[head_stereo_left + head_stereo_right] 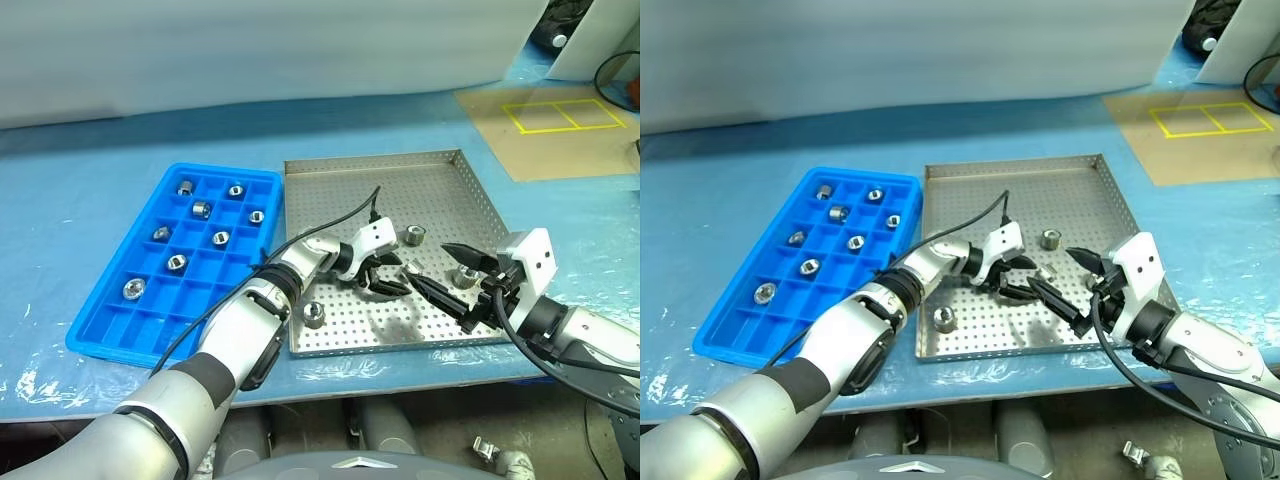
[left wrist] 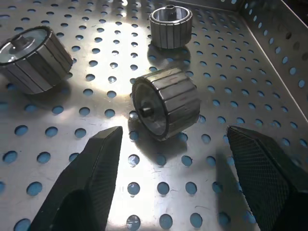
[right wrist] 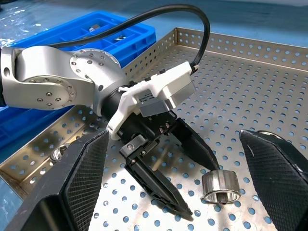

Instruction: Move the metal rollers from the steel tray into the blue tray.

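The steel tray [image 1: 400,190] lies in the middle of the table, with the blue tray [image 1: 215,168] right beside it on its left. Several metal rollers [image 1: 221,238] sit in the blue tray's compartments. Three more rollers lie loose on the steel tray: one far [image 1: 412,236], one near its front left [image 1: 313,312], one on its side [image 2: 163,103]. My left gripper [image 1: 398,278] hangs low over the steel tray, open, with that sideways roller just ahead of its fingertips [image 2: 98,159]. My right gripper [image 1: 426,262] is open at the tray's right front, facing the left one; another roller [image 1: 465,275] lies by its fingers.
The table is covered in blue sheeting. A brown board with a yellow taped rectangle [image 1: 560,115] lies at the back right. A black cable [image 1: 330,225] loops up from my left wrist over the steel tray. The tray's raised rim [image 1: 480,205] borders the right side.
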`<control>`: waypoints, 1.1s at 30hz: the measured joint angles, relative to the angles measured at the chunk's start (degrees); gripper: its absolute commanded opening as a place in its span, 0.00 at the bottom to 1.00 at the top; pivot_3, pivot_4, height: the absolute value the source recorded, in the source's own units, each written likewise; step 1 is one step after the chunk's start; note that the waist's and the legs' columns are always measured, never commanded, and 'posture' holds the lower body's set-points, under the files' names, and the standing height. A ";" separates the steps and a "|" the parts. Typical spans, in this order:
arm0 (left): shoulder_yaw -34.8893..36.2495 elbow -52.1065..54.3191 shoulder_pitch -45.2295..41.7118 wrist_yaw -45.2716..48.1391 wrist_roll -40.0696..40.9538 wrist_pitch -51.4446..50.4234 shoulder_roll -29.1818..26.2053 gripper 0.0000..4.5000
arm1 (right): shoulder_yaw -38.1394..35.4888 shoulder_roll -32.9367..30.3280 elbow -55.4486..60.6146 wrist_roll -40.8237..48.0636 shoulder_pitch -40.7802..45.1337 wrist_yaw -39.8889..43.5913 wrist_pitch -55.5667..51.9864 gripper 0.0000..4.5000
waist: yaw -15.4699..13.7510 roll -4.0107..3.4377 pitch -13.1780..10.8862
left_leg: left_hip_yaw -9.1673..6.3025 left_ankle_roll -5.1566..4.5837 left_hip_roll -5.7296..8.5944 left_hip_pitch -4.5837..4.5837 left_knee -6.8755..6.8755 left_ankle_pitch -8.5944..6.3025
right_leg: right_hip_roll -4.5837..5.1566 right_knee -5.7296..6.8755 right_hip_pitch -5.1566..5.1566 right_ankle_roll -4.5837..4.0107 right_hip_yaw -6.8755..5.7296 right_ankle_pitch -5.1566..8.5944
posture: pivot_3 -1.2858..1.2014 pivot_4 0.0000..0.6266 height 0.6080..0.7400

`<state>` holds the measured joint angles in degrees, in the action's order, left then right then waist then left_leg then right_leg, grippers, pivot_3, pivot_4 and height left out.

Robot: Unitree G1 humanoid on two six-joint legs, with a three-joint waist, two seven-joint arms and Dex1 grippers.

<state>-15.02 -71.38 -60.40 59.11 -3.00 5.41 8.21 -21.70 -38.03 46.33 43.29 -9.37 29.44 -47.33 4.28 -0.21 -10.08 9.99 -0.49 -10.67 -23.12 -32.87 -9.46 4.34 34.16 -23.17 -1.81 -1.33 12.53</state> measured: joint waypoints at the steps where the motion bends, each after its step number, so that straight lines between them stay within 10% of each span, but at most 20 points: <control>1: 0.34 -0.11 -0.04 -1.20 -0.05 0.12 0.00 0.81 | 0.00 -0.01 0.02 -0.01 -0.27 -0.04 0.12 1.00 | 0.02 0.00 0.00 | 0.00 0.00 0.00 0.00 0.00 0.00 | 0.00 -0.01 0.00 0.01 0.00 0.00 | 0.26 0.24 1.00; 33: 8.28 -2.59 -5.09 -17.34 2.22 -0.10 0.96 0.81 | 1.45 -0.28 2.44 0.00 -3.54 -2.24 0.82 1.00 | 1.94 -0.06 0.03 | -0.13 -0.62 0.14 -0.24 0.03 -0.20 | 0.15 -0.74 0.15 0.19 -0.07 -0.09 | 0.25 0.24 1.00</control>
<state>-6.74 -73.97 -65.49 41.77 -0.78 5.32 9.16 -20.25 -38.31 48.77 43.29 -12.91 27.20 -46.51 6.23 -0.27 -10.05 9.86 -1.11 -10.54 -23.36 -32.83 -9.66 4.49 33.42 -23.02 -1.62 -1.39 12.43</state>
